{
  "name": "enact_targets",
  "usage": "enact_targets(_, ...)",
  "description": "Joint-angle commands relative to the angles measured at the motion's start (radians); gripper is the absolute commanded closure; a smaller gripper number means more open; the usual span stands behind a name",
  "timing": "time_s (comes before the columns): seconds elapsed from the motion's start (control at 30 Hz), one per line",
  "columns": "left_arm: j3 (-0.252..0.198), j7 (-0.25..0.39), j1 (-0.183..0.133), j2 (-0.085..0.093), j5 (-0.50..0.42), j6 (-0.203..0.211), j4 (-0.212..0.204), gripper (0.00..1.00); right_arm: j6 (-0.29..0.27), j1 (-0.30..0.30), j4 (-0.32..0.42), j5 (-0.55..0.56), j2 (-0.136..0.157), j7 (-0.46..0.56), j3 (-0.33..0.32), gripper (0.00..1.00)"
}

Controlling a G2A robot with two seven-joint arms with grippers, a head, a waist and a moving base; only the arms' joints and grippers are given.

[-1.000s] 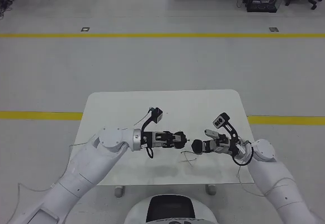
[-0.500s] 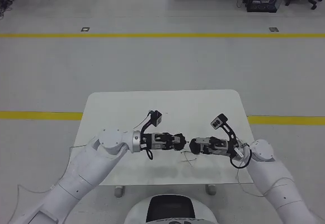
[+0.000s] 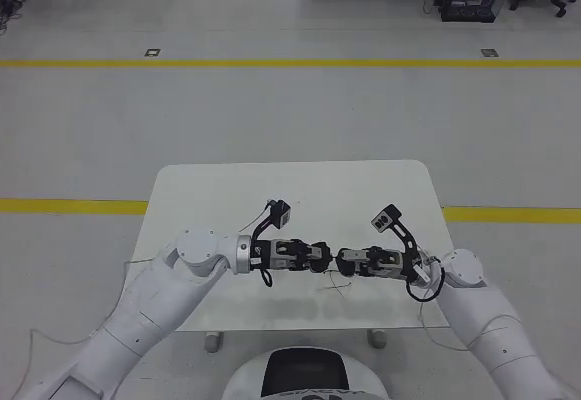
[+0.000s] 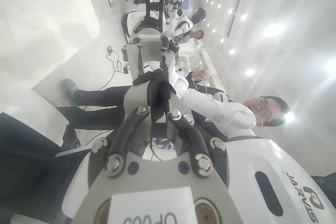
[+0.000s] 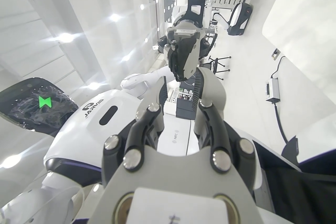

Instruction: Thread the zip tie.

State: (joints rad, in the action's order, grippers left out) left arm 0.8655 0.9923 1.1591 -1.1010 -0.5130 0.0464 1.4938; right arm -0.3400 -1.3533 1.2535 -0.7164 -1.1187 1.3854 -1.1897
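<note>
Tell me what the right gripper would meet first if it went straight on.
Probably the left gripper, whose tip faces the right gripper head-on just ahead, above the table; the exact depth is unclear.

Above the table's (image 3: 300,190) near half, the left gripper (image 3: 327,254) sits at nine o'clock of the right gripper (image 3: 341,259), tips just beside each other.

Thin dark strand (image 3: 337,284), too small to identify
</note>
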Motion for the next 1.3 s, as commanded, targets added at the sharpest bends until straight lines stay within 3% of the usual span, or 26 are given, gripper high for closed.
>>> enact_targets(0.0,-0.002,-0.002,-0.001,0.001,0.003,-0.003,0.0,1.0,0.0,0.001,0.001,0.0,-0.001,-0.003,0.002,0.86)
enact_targets(0.3,-0.007,0.001,-0.006,0.002,-0.005,-0.004,-0.003,1.0,0.0,-0.003,0.008,-0.003,-0.004,-0.005,0.0,0.9)
enact_targets(0.67,-0.018,-0.001,-0.012,0.002,-0.016,0.003,-0.009,1.0,0.0,-0.003,0.001,0.003,-0.008,-0.006,0.001,0.8)
enact_targets(1.07,-0.026,-0.005,-0.012,0.005,-0.018,0.004,-0.008,1.0,0.0,-0.003,0.002,0.004,-0.011,-0.001,0.0,0.88)
enact_targets(1.17,-0.027,-0.006,-0.011,0.006,-0.019,0.004,-0.006,1.0,0.0,-0.003,0.001,0.007,-0.012,0.0,0.001,0.98)
enact_targets(1.27,-0.03,-0.008,-0.01,0.006,-0.018,0.003,-0.004,1.0,0.0,-0.003,0.0,0.009,-0.012,0.0,0.001,1.0)
